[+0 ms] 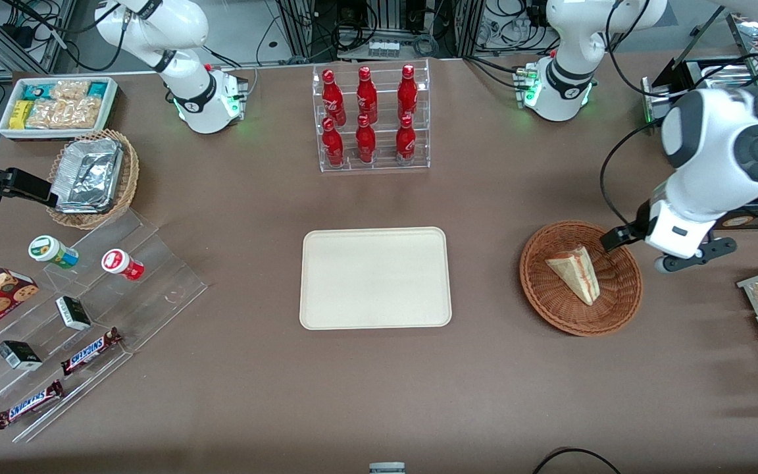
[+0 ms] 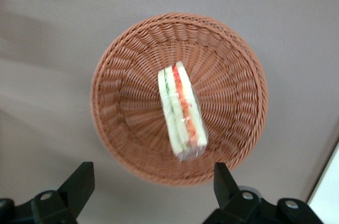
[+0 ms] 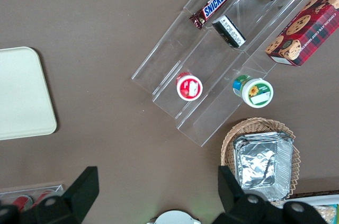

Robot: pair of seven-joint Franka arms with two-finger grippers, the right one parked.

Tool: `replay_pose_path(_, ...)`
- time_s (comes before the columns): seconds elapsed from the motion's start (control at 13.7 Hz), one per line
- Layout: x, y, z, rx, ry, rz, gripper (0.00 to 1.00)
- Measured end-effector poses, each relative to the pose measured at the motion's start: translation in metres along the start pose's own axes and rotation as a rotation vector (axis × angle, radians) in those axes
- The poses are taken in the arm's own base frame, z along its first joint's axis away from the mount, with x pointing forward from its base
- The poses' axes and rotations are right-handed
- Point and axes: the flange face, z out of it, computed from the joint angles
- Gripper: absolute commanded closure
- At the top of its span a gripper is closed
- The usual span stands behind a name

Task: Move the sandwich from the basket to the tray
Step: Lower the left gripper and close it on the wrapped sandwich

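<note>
Small triangular clear-wrapped white-bread sandwich [image 1: 575, 271] w/ red-yellow filling stripe lies in the round reddish-brown woven wicker basket [image 1: 553, 299], mid-right of front frame, not yet lifted. Left arm's two-finger gripper [image 2: 153, 181] hovers above basket's rim (working arm's end of table), fingers [image 2: 79, 184] spread wide, holding nothing. In the wrist view the sandwich's long axis runs roughly crosswise to the finger gap line, so closing across the narrow width looks feasible, prob. after a descent. Flat cream rectangular tray [image 1: 313, 309] sits frame centre, well apart.
</note>
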Motion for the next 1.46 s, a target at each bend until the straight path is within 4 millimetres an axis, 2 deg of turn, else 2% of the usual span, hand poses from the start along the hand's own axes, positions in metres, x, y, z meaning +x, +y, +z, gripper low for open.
replay_pose_path(0.29,-0.017,0.008,0.043,-0.042,0.059,-0.125,0.01)
replay_pose_path(0.66,-0.027,0.023,0.082,-0.058,0.072,-0.131,0.01)
replay_pose_path(1.17,-0.039,0.021,0.139,-0.063,0.065,-0.134,0.02)
replay_pose_path(1.24,-0.04,0.02,0.142,-0.061,0.062,-0.135,0.11)
replay_pose_path(1.39,-0.041,0.02,0.143,-0.06,0.06,-0.137,0.49)
replay_pose_path(1.46,-0.04,0.02,0.143,-0.06,0.06,-0.141,0.65)
